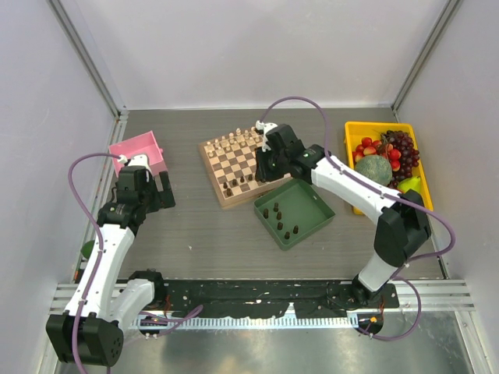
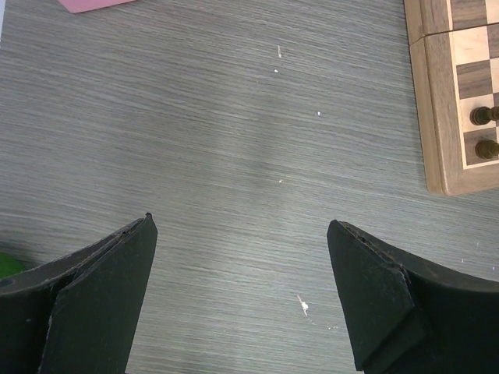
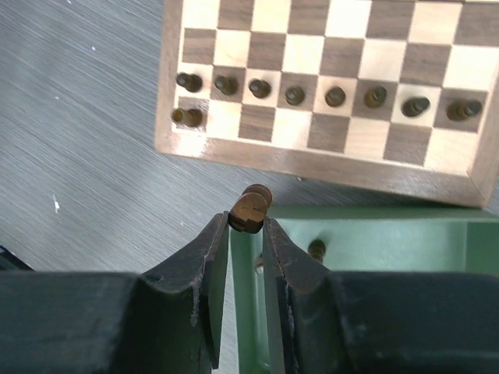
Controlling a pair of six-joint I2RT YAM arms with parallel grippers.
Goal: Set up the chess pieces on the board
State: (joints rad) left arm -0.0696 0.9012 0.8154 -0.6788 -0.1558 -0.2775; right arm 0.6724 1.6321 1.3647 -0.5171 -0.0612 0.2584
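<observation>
My right gripper (image 3: 246, 222) is shut on a dark brown chess piece (image 3: 249, 209), pinched at the fingertips above the left rim of the green tray (image 3: 390, 234). Just beyond lies the board (image 3: 312, 160), with a row of several dark pieces (image 3: 295, 95) on its second rank and one more (image 3: 187, 117) on a near corner square. In the top view the right gripper (image 1: 265, 175) hangs at the near right edge of the board (image 1: 238, 165). My left gripper (image 2: 242, 226) stands open over bare table, left of the board's corner (image 2: 437, 117).
The green tray (image 1: 308, 206) in front of the board holds several dark pieces (image 1: 284, 226). Pale chessmen (image 1: 234, 142) line the board's far side. A yellow bin of fruit (image 1: 382, 160) stands at the right and a pink box (image 1: 140, 152) behind the left gripper (image 1: 144, 191).
</observation>
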